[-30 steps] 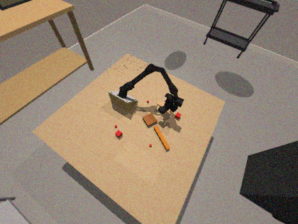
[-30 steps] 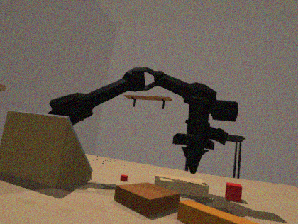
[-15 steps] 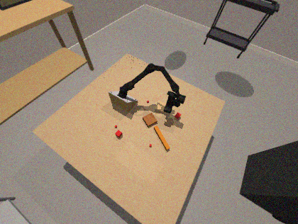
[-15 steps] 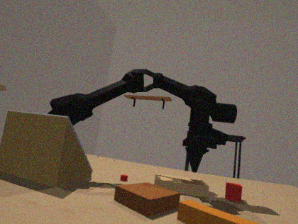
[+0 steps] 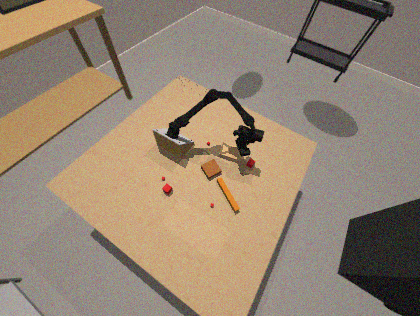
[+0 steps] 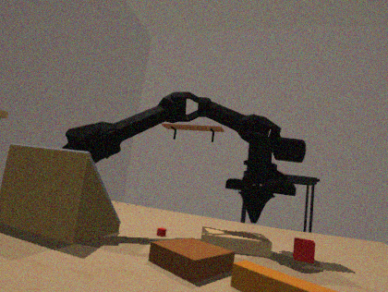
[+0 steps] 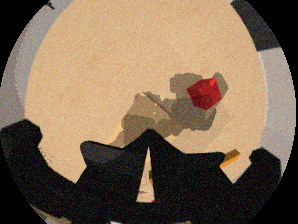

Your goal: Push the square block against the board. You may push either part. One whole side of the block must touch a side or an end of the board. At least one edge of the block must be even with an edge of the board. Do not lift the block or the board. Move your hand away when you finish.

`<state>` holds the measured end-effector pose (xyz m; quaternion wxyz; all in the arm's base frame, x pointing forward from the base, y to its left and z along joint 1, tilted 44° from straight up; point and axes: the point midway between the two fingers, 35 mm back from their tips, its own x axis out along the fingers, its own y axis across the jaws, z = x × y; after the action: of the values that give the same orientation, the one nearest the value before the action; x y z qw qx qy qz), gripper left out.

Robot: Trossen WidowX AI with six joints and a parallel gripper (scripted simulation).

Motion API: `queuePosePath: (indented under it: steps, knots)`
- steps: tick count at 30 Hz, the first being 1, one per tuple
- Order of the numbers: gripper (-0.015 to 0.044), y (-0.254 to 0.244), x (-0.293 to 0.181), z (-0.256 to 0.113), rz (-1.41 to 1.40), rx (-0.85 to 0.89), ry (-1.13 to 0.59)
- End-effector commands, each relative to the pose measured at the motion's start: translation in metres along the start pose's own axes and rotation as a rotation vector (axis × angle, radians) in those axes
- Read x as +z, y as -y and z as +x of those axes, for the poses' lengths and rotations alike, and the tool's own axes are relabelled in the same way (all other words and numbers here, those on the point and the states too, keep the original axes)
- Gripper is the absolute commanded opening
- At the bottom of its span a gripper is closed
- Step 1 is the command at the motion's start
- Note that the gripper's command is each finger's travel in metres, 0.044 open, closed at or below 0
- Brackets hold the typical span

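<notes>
The square block (image 5: 211, 168) (image 6: 191, 259) is brown and lies flat. The board (image 5: 228, 195) (image 6: 277, 277) is a long orange bar; part of it shows in the wrist view (image 7: 230, 158). One board end is close to a corner of the block, set at an angle, with no whole side of the block flush against it. Whether the corners touch is too fine to tell. My gripper (image 5: 244, 152) (image 6: 253, 221) (image 7: 149, 131) is shut and empty, raised above the table behind both parts, apart from them. In the wrist view the fingers cover the block.
A red cube (image 5: 250, 163) (image 6: 304, 250) (image 7: 204, 94) lies near the gripper. A pale low piece (image 6: 245, 246) is behind the block. Another red block (image 5: 167, 188) and several tiny red ones lie around. A wedge-shaped stand (image 5: 171, 149) (image 6: 46, 194) is beside the arm base.
</notes>
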<state>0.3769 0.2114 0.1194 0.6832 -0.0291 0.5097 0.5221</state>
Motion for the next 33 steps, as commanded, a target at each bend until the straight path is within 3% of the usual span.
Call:
queuePosePath:
  steps: [1,25,33]
  knots:
    - [0.0000,-0.009,0.007,0.000,-0.155,-0.001,-0.001]
    - [0.0000,-0.052,0.037,-0.003,-0.990,0.003,0.013]
    - [0.0000,-0.052,0.038,0.010,-0.999,0.005,0.012]
